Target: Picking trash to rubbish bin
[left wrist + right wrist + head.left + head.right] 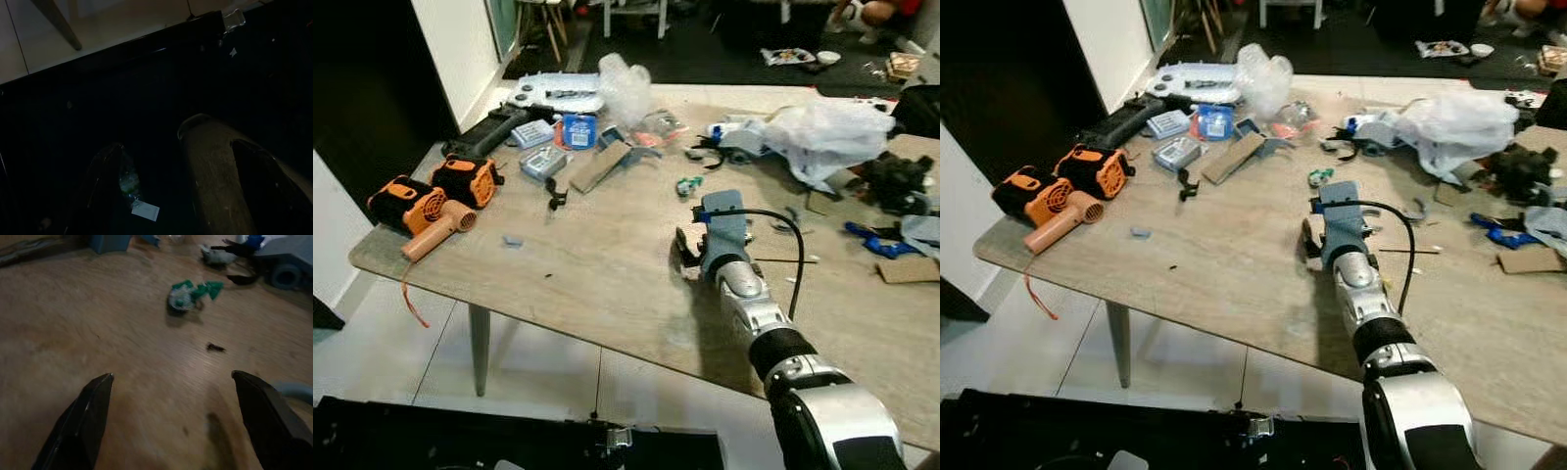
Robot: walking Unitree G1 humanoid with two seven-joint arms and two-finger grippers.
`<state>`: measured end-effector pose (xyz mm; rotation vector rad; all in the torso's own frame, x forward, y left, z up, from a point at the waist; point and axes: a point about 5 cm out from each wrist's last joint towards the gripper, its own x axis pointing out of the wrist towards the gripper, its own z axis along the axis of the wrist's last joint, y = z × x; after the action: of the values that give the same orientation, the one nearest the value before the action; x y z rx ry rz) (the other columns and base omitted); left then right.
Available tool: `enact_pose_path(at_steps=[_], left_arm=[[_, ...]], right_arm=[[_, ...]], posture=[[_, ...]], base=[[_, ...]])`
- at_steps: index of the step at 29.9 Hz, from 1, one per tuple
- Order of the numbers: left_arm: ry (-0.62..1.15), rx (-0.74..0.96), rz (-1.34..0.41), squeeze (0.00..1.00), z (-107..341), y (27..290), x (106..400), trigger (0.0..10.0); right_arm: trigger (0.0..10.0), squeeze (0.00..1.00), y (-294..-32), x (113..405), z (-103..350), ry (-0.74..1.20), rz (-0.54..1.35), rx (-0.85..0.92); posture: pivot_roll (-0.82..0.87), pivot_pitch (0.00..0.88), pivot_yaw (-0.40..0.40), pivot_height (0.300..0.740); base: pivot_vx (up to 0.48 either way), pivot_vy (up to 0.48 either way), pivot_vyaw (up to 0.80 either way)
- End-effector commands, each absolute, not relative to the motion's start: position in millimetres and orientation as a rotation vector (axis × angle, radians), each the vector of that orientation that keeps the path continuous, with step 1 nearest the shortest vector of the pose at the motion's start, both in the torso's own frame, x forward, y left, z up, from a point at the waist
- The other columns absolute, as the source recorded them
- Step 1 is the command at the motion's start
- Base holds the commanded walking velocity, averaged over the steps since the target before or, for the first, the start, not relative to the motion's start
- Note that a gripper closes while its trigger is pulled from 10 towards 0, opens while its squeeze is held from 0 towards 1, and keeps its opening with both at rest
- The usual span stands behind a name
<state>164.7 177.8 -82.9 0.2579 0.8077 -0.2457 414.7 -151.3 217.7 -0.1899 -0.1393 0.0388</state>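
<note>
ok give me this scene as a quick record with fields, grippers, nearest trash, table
right gripper: open, fingers spread wide, low over the wooden table
target ahead: small green-and-white crumpled wrapper lying on the table, beyond the fingertips, not touched
left gripper: hanging below table level over a dark surface, fingers apart
table left end: two orange-and-black fan units, tan hair dryer
table far side: clear plastic bags, flat cardboard piece

A pale wood-grain table [587, 264] stands on a slim grey leg [479, 348] over a floor of large light tiles [401, 343] with dark grout lines. Beyond the table's far edge the floor turns dark — chair legs [551, 29] stand there, beside a white wall [460, 49]
</note>
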Motion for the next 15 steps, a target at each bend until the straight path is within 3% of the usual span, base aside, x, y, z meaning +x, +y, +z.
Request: enact_pose_path(at_steps=[1,6,7,8,9,10,11,15], left_arm=[[1.261,0.221,-0.317,0.0,-121.0,183.7,41.6,10.0],[1.263,0.219,-0.323,0.0,-121.3,183.0,35.5,10.0],[1.265,0.219,-0.323,0.0,-121.3,183.3,33.8,10.0],[1.265,0.219,-0.322,0.0,-121.3,183.6,32.9,10.0],[1.266,0.218,-0.322,0.0,-121.2,184.0,32.1,10.0],[1.266,0.218,-0.322,0.0,-121.2,184.0,32.1,10.0],[1.266,0.218,-0.321,0.0,-121.2,184.3,31.7,10.0],[1.264,0.216,-0.322,0.0,-121.1,184.1,32.3,10.0]], right_arm=[[10.0,1.0,-158.5,415.3,218.0,-0.129,0.005,-0.178],[10.0,1.0,-170.0,418.3,239.9,-0.188,-0.052,-0.157],[10.0,0.82,-175.2,418.8,246.8,-0.205,-0.078,-0.152],[10.0,0.82,-178.3,419.0,250.6,-0.214,-0.094,-0.149],[10.0,0.1,-183.4,418.9,253.1,-0.216,-0.117,-0.147],[10.0,0.1,-183.4,418.9,253.1,-0.216,-0.117,-0.147],[10.0,0.0,-186.5,418.9,254.3,-0.215,-0.131,-0.147],[10.0,0.0,-202.7,418.0,249.5,-0.156,-0.191,-0.138]], posture=[[0.05,0.468,0.027,0.74],[0.07,0.481,0.029,0.74],[0.07,0.48,0.028,0.74],[0.07,0.48,0.028,0.74],[0.06,0.481,0.028,0.74],[0.06,0.481,0.028,0.74],[0.06,0.481,0.028,0.74],[0.05,0.475,0.028,0.74]], base=[[0.0,0.0,0.0],[0.0,0.0,0.0],[0.0,0.0,0.0],[0.0,0.0,0.0],[0.0,0.0,0.0],[0.0,0.0,0.0],[0.0,0.0,0.0],[0.0,0.0,0.0]])
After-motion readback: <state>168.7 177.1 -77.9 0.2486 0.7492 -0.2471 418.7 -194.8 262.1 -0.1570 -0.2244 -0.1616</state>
